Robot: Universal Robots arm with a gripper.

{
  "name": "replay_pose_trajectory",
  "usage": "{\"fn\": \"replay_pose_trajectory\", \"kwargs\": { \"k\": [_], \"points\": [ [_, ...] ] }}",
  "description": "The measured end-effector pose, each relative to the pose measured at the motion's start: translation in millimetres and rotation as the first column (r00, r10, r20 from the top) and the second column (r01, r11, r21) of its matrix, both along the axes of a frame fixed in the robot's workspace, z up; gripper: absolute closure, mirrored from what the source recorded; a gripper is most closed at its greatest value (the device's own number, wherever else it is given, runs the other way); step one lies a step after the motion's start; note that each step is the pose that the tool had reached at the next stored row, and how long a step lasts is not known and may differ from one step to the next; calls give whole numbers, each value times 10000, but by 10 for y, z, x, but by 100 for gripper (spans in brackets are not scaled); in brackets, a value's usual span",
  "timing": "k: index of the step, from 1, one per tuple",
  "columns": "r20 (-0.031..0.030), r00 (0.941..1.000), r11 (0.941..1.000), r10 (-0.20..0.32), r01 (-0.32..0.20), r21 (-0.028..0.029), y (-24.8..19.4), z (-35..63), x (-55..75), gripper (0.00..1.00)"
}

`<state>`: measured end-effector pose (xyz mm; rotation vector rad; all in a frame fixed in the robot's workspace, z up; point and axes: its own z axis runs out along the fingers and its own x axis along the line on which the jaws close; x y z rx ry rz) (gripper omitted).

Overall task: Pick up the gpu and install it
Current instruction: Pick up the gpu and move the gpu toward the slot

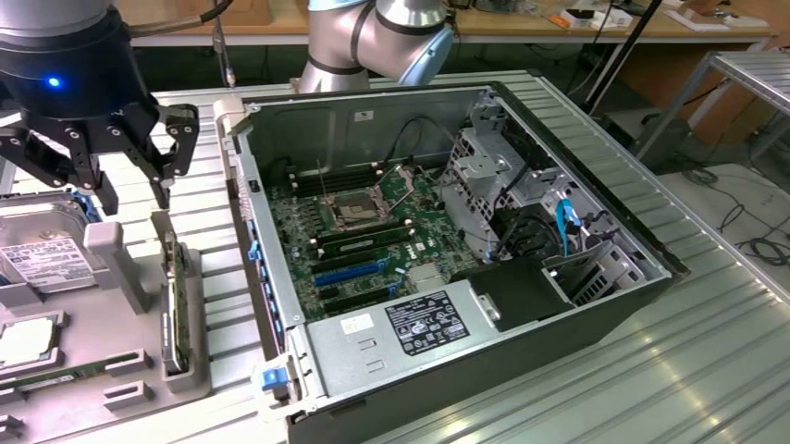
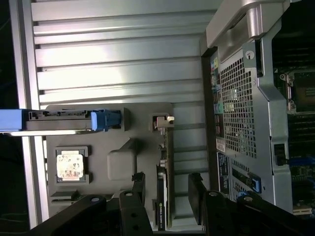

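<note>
Gripper (image 1: 129,185) hangs spread wide over the gpu (image 1: 177,301), seemingly upright in its holder (image 1: 117,259); I'd descend square, straddling it.

The gpu (image 2: 161,196) is black with a green edge, the holder (image 2: 118,167) grey, the motherboard (image 1: 370,231) green.

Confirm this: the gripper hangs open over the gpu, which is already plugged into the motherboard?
No. The gpu stands on edge in the grey holder outside the case, not in the motherboard; the exterior view shows it. The gripper does hang open over it.
</note>
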<state>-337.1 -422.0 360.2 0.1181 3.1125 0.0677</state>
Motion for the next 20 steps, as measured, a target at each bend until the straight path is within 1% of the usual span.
{"fn": "replay_pose_trajectory", "kwargs": {
  "k": [20],
  "points": [
    [0, 10000, 10000, 0, 0, 0, -19, -145, -11, 52]
  ]
}}
